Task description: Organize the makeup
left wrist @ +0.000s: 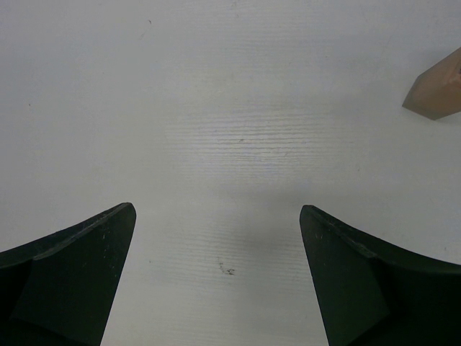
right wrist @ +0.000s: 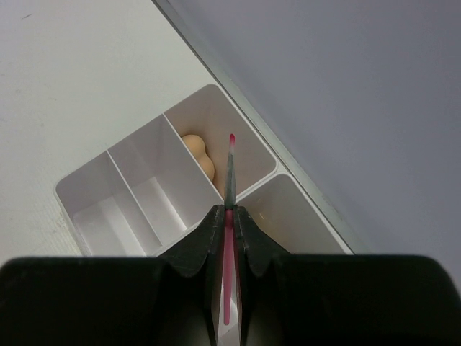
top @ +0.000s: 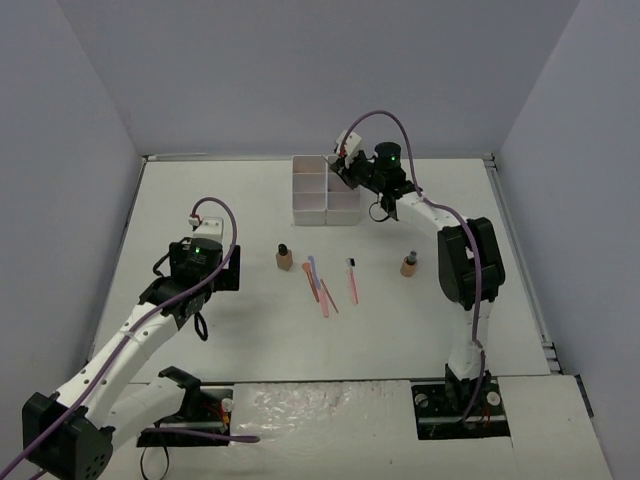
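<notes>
Two tan bottles (top: 285, 258) flank loose sticks (top: 322, 287) near the box (top: 312, 212).

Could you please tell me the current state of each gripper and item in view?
Right gripper: shut on the pink stick, above the box.
Left gripper: open, empty, over the table.
Pink stick: gripped, tip over the sponge compartment.
Peach sponges: lying in one box compartment.
Compartment box: open-topped, some of its other visible compartments empty.
Tan bottles: capped, on the table outside the box.
Loose sticks: lying flat on the table.
</notes>
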`<state>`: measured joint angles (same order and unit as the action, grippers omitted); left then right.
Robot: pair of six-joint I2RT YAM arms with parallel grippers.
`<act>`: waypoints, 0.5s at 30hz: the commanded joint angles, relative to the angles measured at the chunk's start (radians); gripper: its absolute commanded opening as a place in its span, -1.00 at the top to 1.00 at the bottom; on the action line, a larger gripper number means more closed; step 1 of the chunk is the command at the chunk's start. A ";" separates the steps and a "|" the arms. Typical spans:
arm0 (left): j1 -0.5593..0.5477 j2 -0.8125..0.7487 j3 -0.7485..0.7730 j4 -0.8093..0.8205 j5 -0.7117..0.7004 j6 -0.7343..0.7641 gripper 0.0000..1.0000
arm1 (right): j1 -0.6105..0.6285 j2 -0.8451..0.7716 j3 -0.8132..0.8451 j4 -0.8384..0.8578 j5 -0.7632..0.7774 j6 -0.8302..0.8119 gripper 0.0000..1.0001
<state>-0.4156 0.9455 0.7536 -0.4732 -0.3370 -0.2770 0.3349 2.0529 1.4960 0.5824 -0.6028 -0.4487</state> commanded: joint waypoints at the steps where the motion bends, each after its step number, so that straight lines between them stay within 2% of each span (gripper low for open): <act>1: 0.008 -0.001 0.023 0.039 0.004 0.001 -0.94 | -0.010 -0.014 0.016 0.099 -0.023 -0.019 0.87; 15: 0.008 -0.006 0.023 0.039 0.012 0.002 -0.94 | -0.019 -0.058 -0.076 0.072 0.042 -0.065 0.60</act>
<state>-0.4156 0.9455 0.7536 -0.4732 -0.3282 -0.2768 0.3277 2.0647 1.4194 0.5830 -0.5826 -0.4870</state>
